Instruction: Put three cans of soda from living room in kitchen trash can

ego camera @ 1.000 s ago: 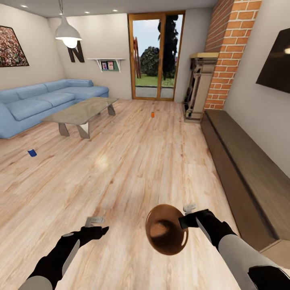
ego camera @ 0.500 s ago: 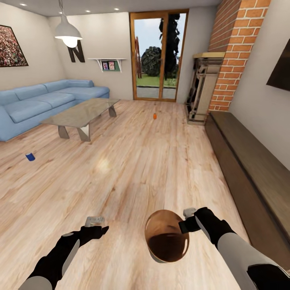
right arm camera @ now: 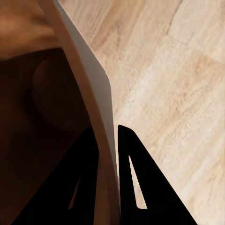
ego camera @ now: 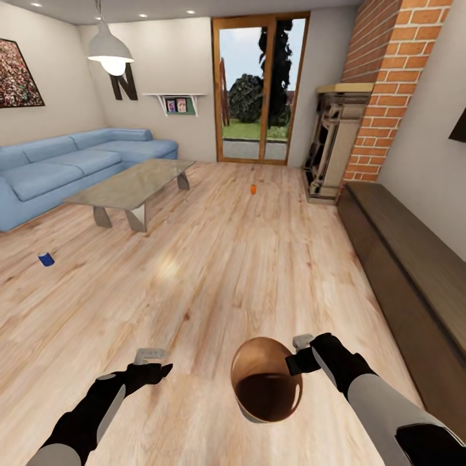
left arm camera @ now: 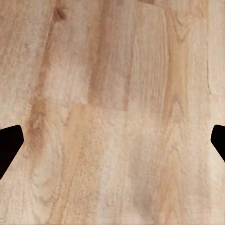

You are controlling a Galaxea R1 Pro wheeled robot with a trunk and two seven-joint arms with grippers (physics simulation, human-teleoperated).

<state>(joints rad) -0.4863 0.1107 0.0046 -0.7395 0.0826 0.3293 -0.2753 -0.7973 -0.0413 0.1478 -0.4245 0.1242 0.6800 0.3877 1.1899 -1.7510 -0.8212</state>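
Note:
My right gripper point(ego camera: 296, 362) is shut on the rim of the tash can point(ego camera: 266, 382), carried above the floor; the right wrist view shows the fingers point(right arm camera: 132, 173) pinching the pale wall point(right arm camera: 96, 89) with the orange-brown inside beside it. An orange-red can of soda point(ego camera: 253, 189) stands on the wood floor far ahead, near the glass door. A dark blue can of soda point(ego camera: 45, 259) lies on the floor at the left. My left gripper point(ego camera: 158, 366) hangs open and empty over bare floorboards point(left arm camera: 112, 112).
A blue corner sofa point(ego camera: 65, 168) and a glass coffee table point(ego camera: 129, 184) stand at the left. A long dark wooden bench point(ego camera: 408, 278) runs along the right wall, with the brick chimney point(ego camera: 388, 84) and fireplace point(ego camera: 333, 145) beyond it.
The whole view has shifted left and slightly forward as the robot moves. The bin has tilted a little in my right gripper. The cans lie where they were.

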